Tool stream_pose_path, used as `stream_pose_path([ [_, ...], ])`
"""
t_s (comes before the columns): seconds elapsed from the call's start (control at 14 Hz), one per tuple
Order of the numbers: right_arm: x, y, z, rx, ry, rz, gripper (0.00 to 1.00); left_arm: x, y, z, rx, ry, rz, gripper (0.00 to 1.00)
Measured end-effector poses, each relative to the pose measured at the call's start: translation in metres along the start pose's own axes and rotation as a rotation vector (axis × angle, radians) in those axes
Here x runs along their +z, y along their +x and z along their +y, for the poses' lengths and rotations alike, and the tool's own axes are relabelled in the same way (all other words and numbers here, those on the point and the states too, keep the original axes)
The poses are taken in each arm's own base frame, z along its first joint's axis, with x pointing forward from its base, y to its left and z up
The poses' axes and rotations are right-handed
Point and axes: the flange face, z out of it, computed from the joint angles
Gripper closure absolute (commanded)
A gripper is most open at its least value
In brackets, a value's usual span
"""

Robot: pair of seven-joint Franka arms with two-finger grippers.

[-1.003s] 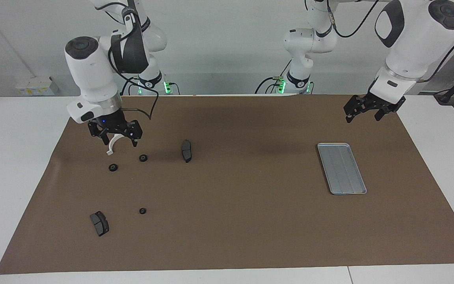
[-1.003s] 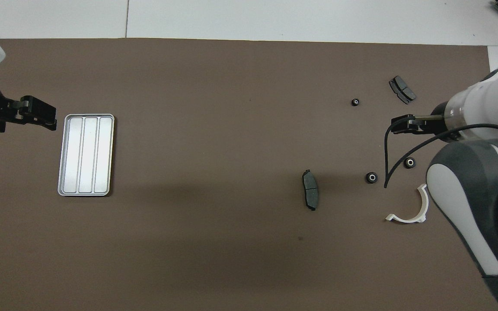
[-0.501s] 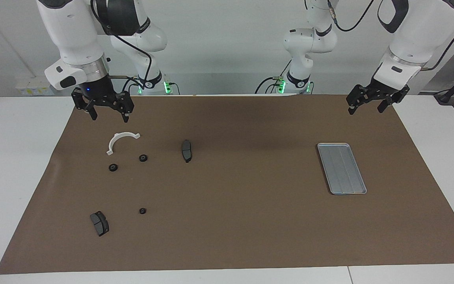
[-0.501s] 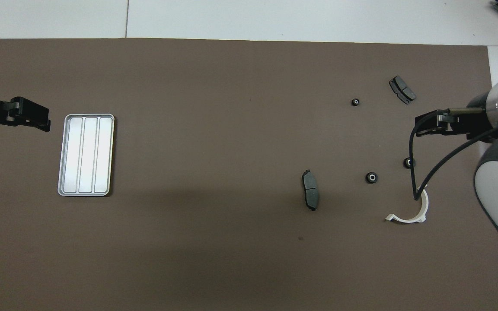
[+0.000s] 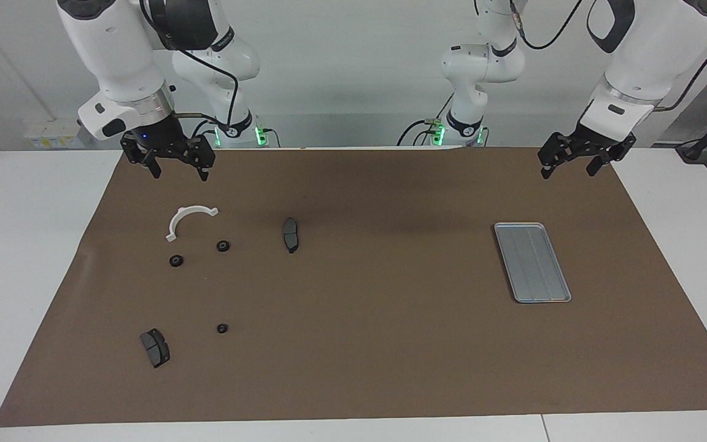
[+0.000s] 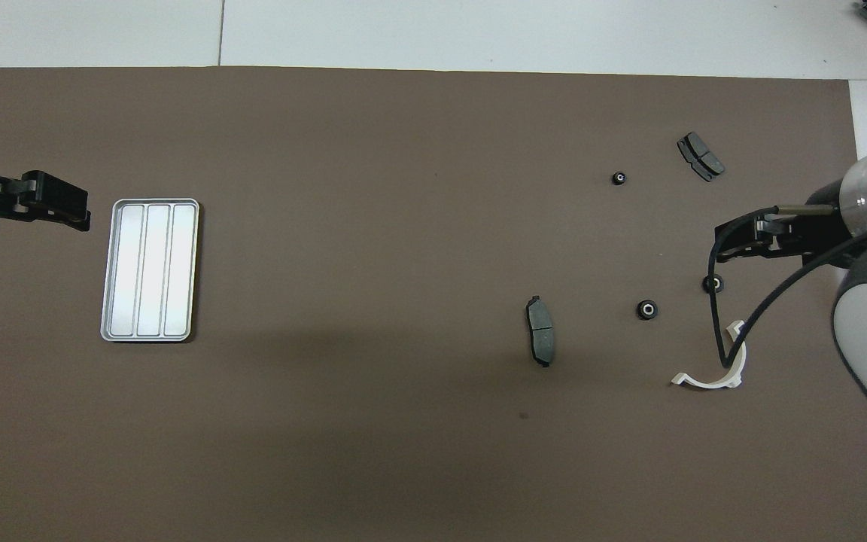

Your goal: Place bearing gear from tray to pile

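The silver-grey grooved tray (image 5: pixel 531 262) lies toward the left arm's end of the brown mat, with nothing in it; it also shows in the overhead view (image 6: pixel 150 269). Three small black round bearing gears lie toward the right arm's end: two close together (image 5: pixel 223 245) (image 5: pixel 176 261) and one farther from the robots (image 5: pixel 221 328). They show from overhead too (image 6: pixel 648 309) (image 6: pixel 713 284) (image 6: pixel 619 178). My right gripper (image 5: pixel 177 164) is open and empty, raised over the mat by the two close gears. My left gripper (image 5: pixel 569 166) is open and empty, waiting raised over the mat beside the tray.
A white curved piece (image 5: pixel 189 220) lies on the mat under the right gripper's side. One dark brake pad (image 5: pixel 290 234) lies beside the two gears, another (image 5: pixel 154 347) farther from the robots. The brown mat (image 5: pixel 359 344) covers most of the white table.
My right gripper has risen back toward its base. The left gripper has barely moved.
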Motion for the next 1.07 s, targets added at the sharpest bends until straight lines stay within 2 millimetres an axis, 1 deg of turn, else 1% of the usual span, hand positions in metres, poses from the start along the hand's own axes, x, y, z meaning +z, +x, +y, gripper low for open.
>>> stream_pose_path([
  [0.21,-0.001,0.0,0.017,-0.033,0.001,-0.007,0.0,0.0,0.0,0.002,0.003,0.0,-0.001,0.0],
  [0.29,-0.001,0.001,0.019,-0.034,0.002,-0.004,0.0,0.0,0.0,0.003,0.006,-0.001,0.002,0.0],
  [0.43,-0.001,0.0,0.016,-0.039,0.002,-0.003,0.0,-0.002,0.002,0.006,0.011,-0.003,0.027,0.0],
  [0.64,-0.002,0.0,0.012,-0.046,0.002,0.0,0.0,-0.01,0.013,0.007,0.012,-0.01,0.128,0.0],
  [1.07,-0.002,0.0,0.011,-0.049,0.002,0.0,0.0,-0.005,0.016,0.008,0.012,-0.011,0.138,0.0],
])
